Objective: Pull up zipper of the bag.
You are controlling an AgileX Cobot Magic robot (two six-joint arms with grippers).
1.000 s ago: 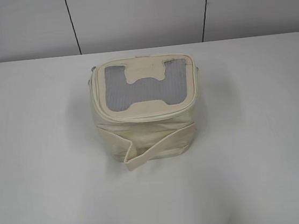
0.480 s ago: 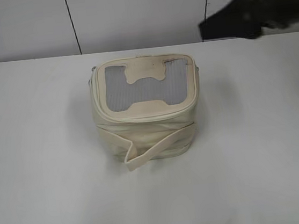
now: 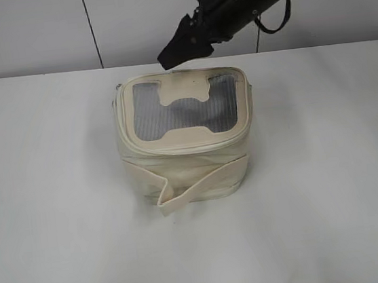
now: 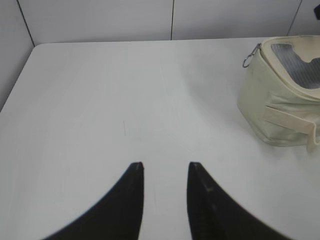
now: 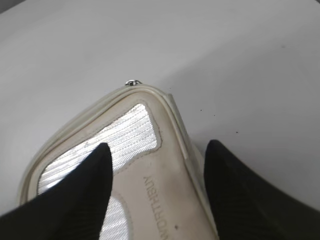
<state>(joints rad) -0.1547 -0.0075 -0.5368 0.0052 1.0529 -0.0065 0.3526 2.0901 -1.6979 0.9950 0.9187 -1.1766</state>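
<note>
Bag [image 3: 183,137] is sitting near the middle of the white table [image 3: 52,198], a little toward the far edge. Its grey mesh top is facing up, and a cream strap [image 3: 201,184] is sticking out along its front side. The zipper [image 3: 176,148] is running around the top rim. One small silver ring [image 4: 247,61] is hanging at the bag's corner in the left wrist view, and another ring [image 5: 132,82] is peeking over the rim in the right wrist view.

The right gripper [image 3: 177,50] is hanging in the air just above the far rim of the bag, with its two fingers spread wide and holding nothing. The left gripper [image 4: 165,172] is waiting over the table, well apart from the bag, with its fingers a little apart and empty too.

The ring is tiny and loose, so the wide fingers could close on the rim or the mesh and miss it. Nothing is holding the bag down either, so a pull on the zipper could drag or tip the soft bag instead of moving the zipper.
</note>
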